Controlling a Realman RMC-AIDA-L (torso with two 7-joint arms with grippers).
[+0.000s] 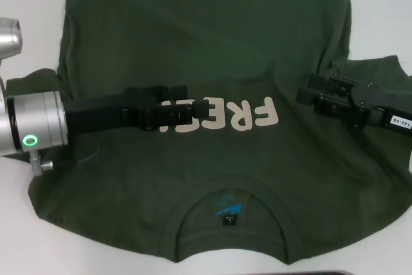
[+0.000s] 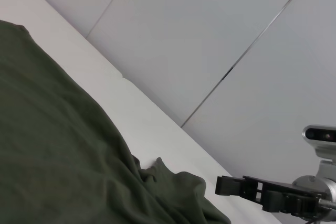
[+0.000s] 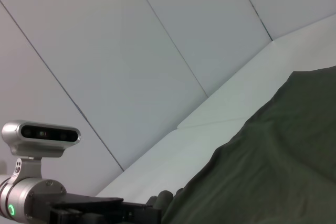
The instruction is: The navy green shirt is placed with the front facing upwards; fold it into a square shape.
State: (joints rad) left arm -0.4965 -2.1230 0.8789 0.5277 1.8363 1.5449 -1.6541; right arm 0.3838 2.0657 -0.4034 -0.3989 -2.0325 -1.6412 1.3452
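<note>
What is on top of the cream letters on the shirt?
The left gripper lies over the cream letters of the navy green shirt. "FRE" shows; the rest is covered. The right gripper is beside them, over the shirt's right side.

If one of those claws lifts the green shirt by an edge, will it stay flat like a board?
Probably not. The navy green shirt already lies in wrinkles and its sleeve bunches near the right gripper, so it likely droops. The left gripper hovers above the lettering; pushing would probably ruck the cloth.

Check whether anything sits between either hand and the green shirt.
Nothing visible does. The left hand hangs over the shirt at the chest lettering, and the right hand is over the shirt's right sleeve side. Only the white table surrounds the shirt.
</note>
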